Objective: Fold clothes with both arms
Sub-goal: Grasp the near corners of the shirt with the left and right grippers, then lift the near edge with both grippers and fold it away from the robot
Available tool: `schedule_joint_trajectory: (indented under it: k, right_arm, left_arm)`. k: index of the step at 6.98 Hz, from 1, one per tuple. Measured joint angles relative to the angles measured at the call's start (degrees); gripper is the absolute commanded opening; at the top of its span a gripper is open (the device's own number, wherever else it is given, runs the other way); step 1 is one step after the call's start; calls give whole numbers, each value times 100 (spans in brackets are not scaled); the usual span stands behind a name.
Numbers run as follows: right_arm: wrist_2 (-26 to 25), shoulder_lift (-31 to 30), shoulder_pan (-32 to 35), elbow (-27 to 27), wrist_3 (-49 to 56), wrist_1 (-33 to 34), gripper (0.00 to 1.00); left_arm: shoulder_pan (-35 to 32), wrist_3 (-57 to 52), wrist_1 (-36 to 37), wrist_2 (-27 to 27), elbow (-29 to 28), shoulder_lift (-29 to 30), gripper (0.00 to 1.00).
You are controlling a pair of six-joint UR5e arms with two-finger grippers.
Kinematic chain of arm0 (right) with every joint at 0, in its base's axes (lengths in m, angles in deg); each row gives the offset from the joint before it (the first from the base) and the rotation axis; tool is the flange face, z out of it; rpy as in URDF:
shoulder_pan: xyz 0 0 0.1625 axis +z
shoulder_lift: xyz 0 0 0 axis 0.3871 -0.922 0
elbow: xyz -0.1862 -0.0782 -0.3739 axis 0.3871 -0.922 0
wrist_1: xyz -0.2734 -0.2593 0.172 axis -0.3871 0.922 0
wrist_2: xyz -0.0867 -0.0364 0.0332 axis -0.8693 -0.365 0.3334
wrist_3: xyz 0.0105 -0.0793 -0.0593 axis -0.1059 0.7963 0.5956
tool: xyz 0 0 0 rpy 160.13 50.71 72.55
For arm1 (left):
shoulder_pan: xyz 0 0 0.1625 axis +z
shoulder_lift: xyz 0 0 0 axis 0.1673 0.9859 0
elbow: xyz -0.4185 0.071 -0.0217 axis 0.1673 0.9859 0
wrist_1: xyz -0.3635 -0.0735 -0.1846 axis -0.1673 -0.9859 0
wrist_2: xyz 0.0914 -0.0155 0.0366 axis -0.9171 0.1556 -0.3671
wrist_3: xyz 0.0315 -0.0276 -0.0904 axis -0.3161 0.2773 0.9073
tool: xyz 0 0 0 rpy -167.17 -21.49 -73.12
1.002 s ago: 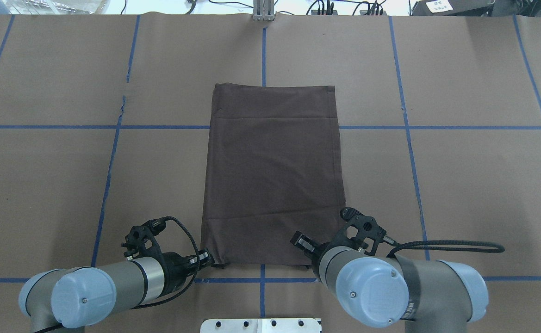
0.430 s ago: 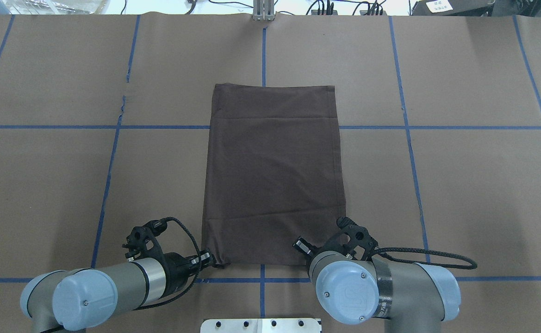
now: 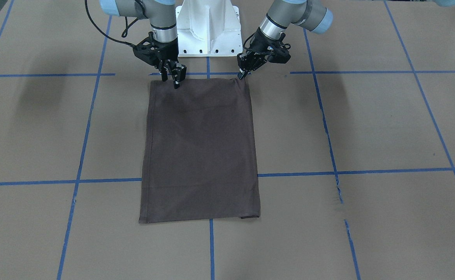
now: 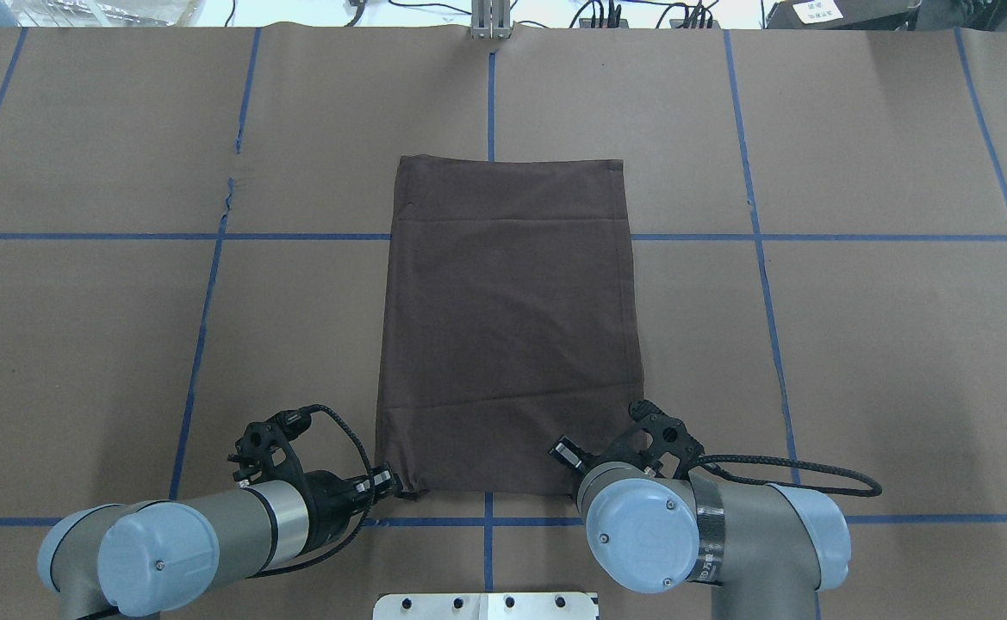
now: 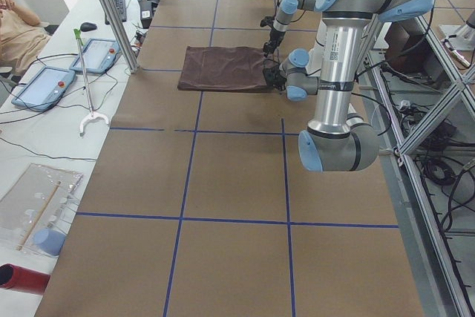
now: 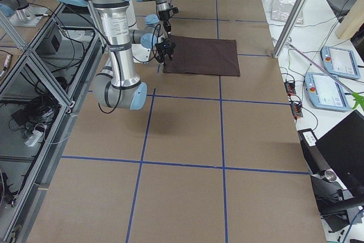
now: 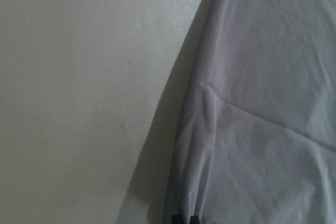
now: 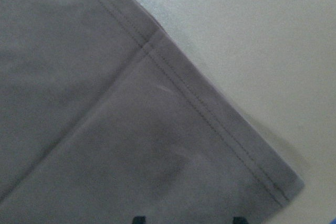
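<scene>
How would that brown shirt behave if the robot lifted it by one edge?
Probably floppy: the shirt lies flat like a thin sheet and puckers into a ridge where the left hand pinches its corner. Likely light, being so thin. Lifted by one edge, it should sag and drape rather than hold shape.

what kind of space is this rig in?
Likely a robotics lab workcell: table papered brown and gridded with blue tape, aluminium frame posts, teach pendants on the side bench.

We find no legible text; the white label (image 4: pixel 816 10) beyond the desk (image 4: pixel 899 344) is too blurred.
</scene>
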Motion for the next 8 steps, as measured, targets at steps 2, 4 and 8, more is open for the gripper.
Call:
schedule_joint_trajectory:
  k: [2,4,8]
  right_arm:
    - [3,12,-6,-62,1,-3,66]
    - [-2,33,-9,-152,5,-15,65]
    - [-33,247,-6,-251,-98,-8,0]
  left_arm:
    - [0,-3,-2,-1,3,5,0]
    - [-2,-3,-2,0,0,8,0]
    - [-8,-3,-8,7,30,1,0]
